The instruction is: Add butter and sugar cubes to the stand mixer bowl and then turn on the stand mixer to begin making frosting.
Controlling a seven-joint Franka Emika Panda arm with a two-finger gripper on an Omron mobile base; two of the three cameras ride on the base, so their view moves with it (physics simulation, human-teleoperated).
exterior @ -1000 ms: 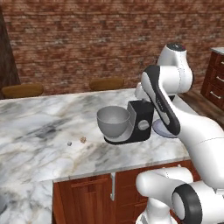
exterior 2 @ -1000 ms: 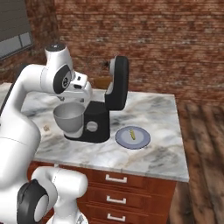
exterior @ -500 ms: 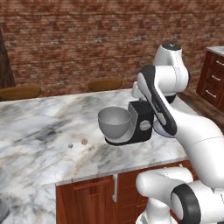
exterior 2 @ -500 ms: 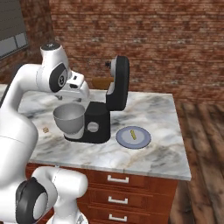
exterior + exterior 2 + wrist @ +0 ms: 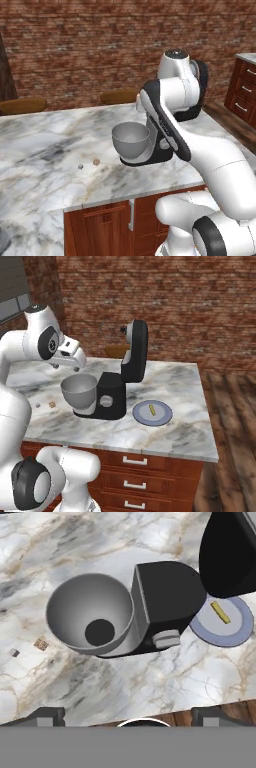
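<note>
Nothing in the bowl yet: all three steps outstanding

Zero ingredients have reached the stand mixer bowl point(image 5: 92, 614); the hand view looks straight down into it and shows bare grey metal with only a dark disc at the bottom. The bowl sits on the base of the stand mixer point(image 5: 117, 388), whose black head is tilted up and back in the right base view, leaving the bowl mouth clear from above.

The butter point(image 5: 220, 612) lies on the grey-blue plate point(image 5: 235, 634), just beside the mixer on the side away from the bowl. It is a thin yellow stick, apparently untouched. The sugar cubes point(image 5: 96, 161) rest on the marble counter point(image 5: 45, 150) on the bowl's other side, near it but apart: one brownish bit and one smaller grey bit.

The pincer point(image 5: 127, 714) hovers above the bowl and mixer, fingers spread fully apart, holding nothing. Its two fingertips point(image 5: 47, 714) sit at the bottom edge of the hand view, wide of each other.

Judgement: the task is at its start. Left to do: butter into the bowl, sugar cubes into the bowl, then switching on, probably with the grey side knob point(image 5: 166, 638). The cubes are tiny, so gripping them looks the hardest part.
</note>
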